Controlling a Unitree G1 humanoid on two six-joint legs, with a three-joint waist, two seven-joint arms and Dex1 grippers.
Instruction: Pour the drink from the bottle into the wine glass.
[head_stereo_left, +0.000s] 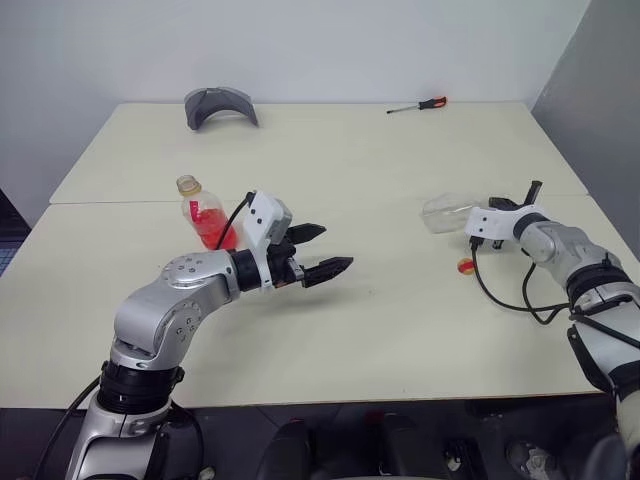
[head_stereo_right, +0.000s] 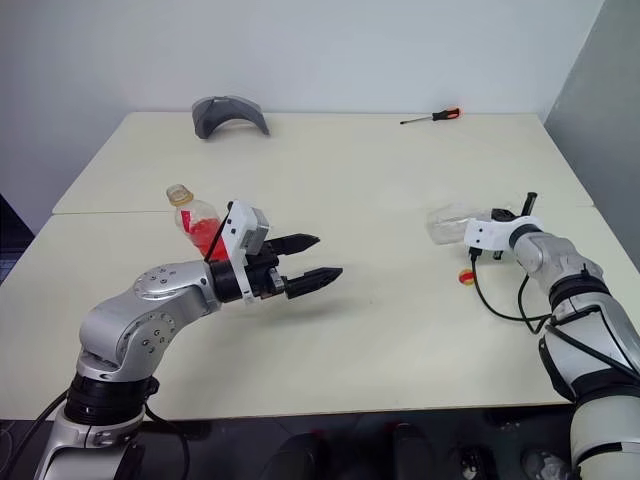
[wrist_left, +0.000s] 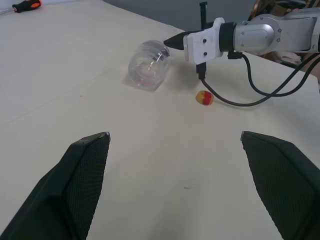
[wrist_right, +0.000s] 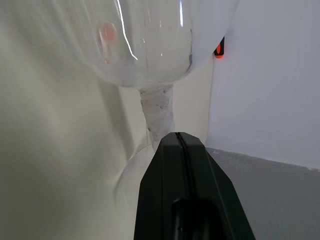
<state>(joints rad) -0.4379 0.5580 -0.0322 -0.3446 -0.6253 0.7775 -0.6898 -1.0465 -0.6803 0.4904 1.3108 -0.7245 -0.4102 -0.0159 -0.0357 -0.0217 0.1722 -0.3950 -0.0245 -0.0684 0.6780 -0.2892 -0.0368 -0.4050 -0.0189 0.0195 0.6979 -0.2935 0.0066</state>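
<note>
The glass lies on its side on the surface, bowl toward the middle, well to the right of the bottle. It cannot take a pour like this, so the step in hand looks to be setting it upright. The right hand sits at the stem end of the glass with its fingers shut. In the right wrist view the closed black fingers lie against the thin stem, near the foot; whether the stem is truly pinched or only touched I cannot tell. Gripping at the stem makes sense: it is the narrow part that slim fingers can close on, and it leaves the bowl free.

The bottle stands upright on the left, uncapped, with the drink filling its lower part. A small red and yellow cap-like piece lies just beside the right hand, which may be its cap.

The left hand hangs above the surface just right of the bottle, fingers spread wide and empty, pointing toward the glass. It seems parked there, ready for the bottle once the glass stands.

A screwdriver and a grey curved part lie at the far edge, out of the way.
</note>
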